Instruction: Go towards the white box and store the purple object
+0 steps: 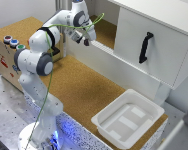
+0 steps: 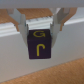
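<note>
Gripper (image 2: 39, 31) pinching purple lettered cube (image 2: 39, 44) by two opposite sides. You risk slip during long carry to white box (image 1: 128, 117), well apart; fast swing causes drop.

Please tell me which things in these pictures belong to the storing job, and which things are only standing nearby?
Belong to the job:
- small dark purple cube with yellow letters, held between the fingers
- shallow white plastic tub with ridged floor
- gripper, high over the cork surface, far from the tub

Only nearby:
- big white cabinet with black handle
- wooden box with coloured buttons
- cork-covered table
</note>
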Motion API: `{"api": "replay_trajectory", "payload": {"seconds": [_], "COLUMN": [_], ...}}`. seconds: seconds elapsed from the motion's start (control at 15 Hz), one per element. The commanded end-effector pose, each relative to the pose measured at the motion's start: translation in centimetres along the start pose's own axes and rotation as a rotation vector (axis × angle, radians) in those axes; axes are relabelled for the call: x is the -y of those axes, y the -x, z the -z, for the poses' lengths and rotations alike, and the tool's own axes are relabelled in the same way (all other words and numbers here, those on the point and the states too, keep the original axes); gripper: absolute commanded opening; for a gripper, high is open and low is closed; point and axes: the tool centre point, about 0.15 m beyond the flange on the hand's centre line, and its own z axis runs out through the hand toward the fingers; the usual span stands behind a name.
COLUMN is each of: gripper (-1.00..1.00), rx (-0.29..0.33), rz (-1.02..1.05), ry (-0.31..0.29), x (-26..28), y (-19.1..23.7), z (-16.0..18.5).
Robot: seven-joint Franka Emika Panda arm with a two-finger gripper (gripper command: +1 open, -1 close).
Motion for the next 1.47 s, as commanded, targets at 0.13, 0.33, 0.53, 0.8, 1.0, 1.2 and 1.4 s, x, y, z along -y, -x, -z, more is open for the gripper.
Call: {"api": "replay_trajectory", "payload": {"seconds": [0.13, 0.33, 0.53, 0.8, 1.0, 1.2, 1.4], "gripper": [-1.0, -1.0, -1.0, -1.0, -1.0, -1.0, -1.0], "rx": [0.131, 0.171, 0.168, 0.178, 0.195, 0.21, 0.216], "rz": [-0.173, -0.3, -0.397, -0.519, -0.606, -0.72, -0.845], "ry": [-0.043, -0.032, 0.018, 0.116, 0.203, 0.257, 0.261], "x": [-13.0, -18.9, -24.6, -32.2, -37.6, -41.9, -46.0], "y": [0.1, 0.4, -0.6, -1.9, -1.5, -0.3, 0.1], "z": [-9.3, -12.1, -14.0, -16.3, -17.8, -18.9, -20.1]}}
